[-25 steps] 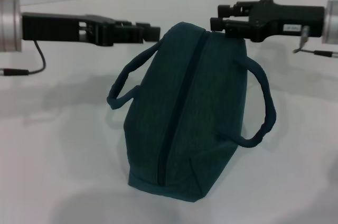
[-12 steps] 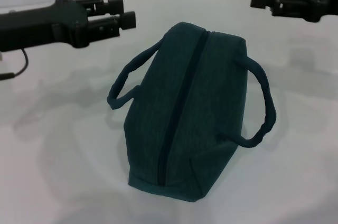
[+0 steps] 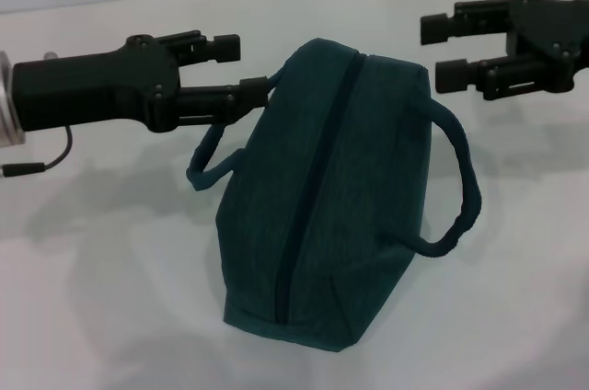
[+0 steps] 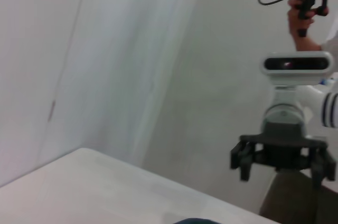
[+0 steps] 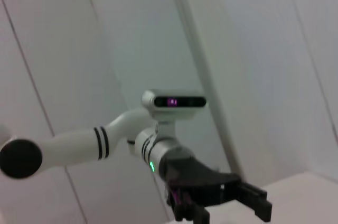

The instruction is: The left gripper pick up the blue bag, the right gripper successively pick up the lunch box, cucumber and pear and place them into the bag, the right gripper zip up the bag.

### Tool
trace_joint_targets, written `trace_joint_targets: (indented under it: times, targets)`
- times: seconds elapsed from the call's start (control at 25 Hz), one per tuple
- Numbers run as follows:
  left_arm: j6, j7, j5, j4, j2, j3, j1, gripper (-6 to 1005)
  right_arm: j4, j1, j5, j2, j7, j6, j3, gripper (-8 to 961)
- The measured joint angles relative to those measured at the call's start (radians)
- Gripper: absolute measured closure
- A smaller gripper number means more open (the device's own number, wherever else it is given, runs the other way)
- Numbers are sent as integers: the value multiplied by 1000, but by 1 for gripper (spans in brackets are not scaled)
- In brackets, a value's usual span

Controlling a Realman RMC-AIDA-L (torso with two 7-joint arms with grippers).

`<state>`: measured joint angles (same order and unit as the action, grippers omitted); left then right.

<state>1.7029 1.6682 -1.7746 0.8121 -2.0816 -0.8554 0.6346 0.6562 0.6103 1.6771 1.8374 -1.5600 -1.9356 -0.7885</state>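
Left hand (image 3: 235,66): we see its fingers spread, one above the other, holding nothing; the lower finger tip sits right at the bag's near handle, and we cannot tell whether it touches.
Right hand (image 3: 440,51): fingers apart too, empty, hovering just off the bag's far top corner, apart from the fabric.
Bag (image 3: 322,197): lies on the table (image 3: 110,270) between the two hands, reaching from their level toward us, zip line running along its top and looking closed.
Handling: we judge the bag soft and limp; it will sag and fold when lifted, so the loop handle (image 3: 210,146) beside the left hand is the sound place to take hold, since the padded loop gives the fingers something to close around.
Weight: we cannot judge it; a bulging shape suggests something inside, but nothing shows.
Hidden: the zip pull, lunch box, cucumber and pear are not visible anywhere.
Wrist views: each shows the other arm's hand, (image 4: 282,155) and (image 5: 222,203), against walls, plus a table edge.
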Motion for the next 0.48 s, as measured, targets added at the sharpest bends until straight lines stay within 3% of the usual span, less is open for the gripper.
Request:
trace_joint_targets:
  times: [0.48]
  targets:
    - [24, 12, 13, -41, 1, -1, 5, 149, 0, 35, 85, 7, -10, -17, -6, 218]
